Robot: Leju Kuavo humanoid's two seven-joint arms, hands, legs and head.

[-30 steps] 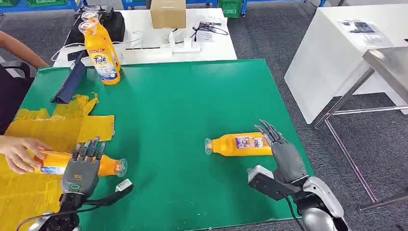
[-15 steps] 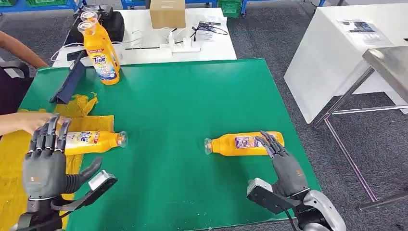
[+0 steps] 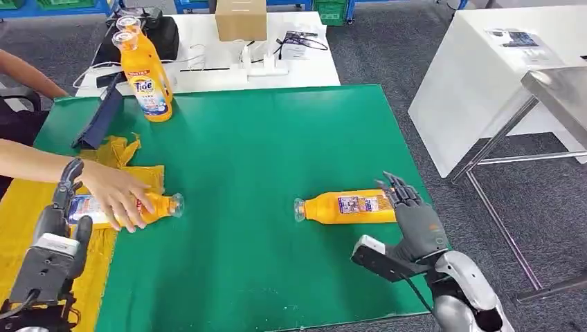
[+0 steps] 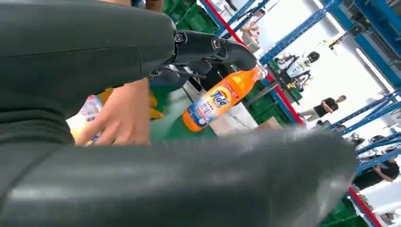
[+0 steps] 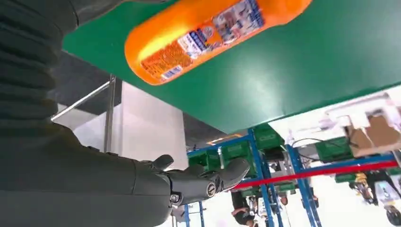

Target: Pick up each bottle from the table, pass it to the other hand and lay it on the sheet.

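Head view, orange bottle lying sideways, labelled

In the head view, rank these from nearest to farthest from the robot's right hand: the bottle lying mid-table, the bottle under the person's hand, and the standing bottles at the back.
From the right hand:
1. Bottle lying mid-table, just beside the fingers.
2. Bottle under the person's hand, across the table at the yellow sheet.
3. Standing bottles, far back left corner.

Bench top is showing a matt green mat, smooth. Lying bottle is looking like glossy orange plastic with a printed paper-like label; the standing bottles are showing the same finish. Sheet is reading as crinkled yellow plastic film. Right hand is showing matt dark-grey plastic, ribbed cover behind it. Cardboard box is looking matt brown.
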